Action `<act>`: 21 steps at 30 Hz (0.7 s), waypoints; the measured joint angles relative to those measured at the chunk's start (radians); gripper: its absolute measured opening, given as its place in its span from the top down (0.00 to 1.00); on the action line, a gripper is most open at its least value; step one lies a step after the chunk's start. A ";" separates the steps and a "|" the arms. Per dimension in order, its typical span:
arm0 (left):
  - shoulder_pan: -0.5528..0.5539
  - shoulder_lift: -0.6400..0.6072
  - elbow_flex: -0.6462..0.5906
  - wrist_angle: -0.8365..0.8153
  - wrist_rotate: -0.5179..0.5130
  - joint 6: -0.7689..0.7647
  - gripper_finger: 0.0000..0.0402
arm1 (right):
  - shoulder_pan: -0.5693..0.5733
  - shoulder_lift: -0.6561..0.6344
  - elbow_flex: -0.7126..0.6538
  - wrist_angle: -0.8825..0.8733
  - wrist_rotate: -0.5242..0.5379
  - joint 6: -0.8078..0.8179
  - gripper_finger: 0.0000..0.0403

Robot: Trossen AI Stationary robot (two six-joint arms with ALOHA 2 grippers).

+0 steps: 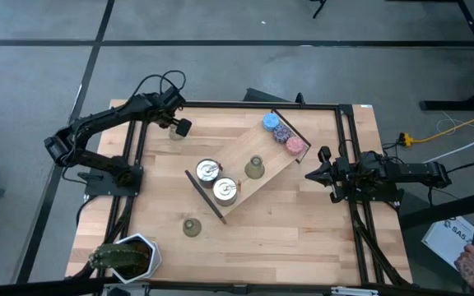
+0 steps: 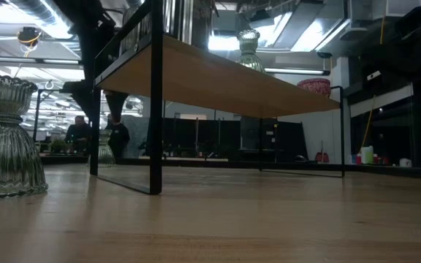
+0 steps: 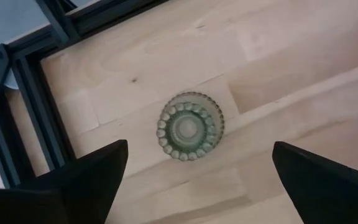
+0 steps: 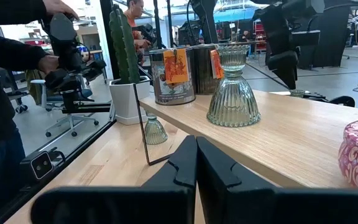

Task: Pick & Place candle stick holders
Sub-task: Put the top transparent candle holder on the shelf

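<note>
High view is showing the left gripper (image 1: pixel 178 127) hanging spread wide and empty directly over a candle stick holder (image 3: pixel 189 126) standing upright at the table's (image 1: pixel 303 222) far-left corner; right gripper (image 1: pixel 315 174) is waiting clenched.

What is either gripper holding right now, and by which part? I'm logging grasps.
Nothing. The left gripper hangs open above a candle stick holder; the right gripper is shut and empty.

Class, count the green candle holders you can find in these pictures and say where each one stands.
3. One candle holder stands on the raised wooden shelf beside the tins; one on the table near the cactus pot; one on the table under the open left gripper. None seems hidden.
</note>
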 joint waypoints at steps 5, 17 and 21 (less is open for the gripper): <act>0.009 0.000 -0.043 0.059 -0.002 -0.005 0.01 | 0.000 0.000 0.000 0.000 0.000 0.000 0.98; 0.009 -0.001 -0.133 0.214 -0.054 -0.018 0.04 | 0.000 0.000 0.000 0.000 0.000 0.000 0.98; 0.009 -0.001 -0.140 0.196 -0.049 -0.025 0.06 | 0.000 0.000 0.000 0.000 0.000 0.000 0.98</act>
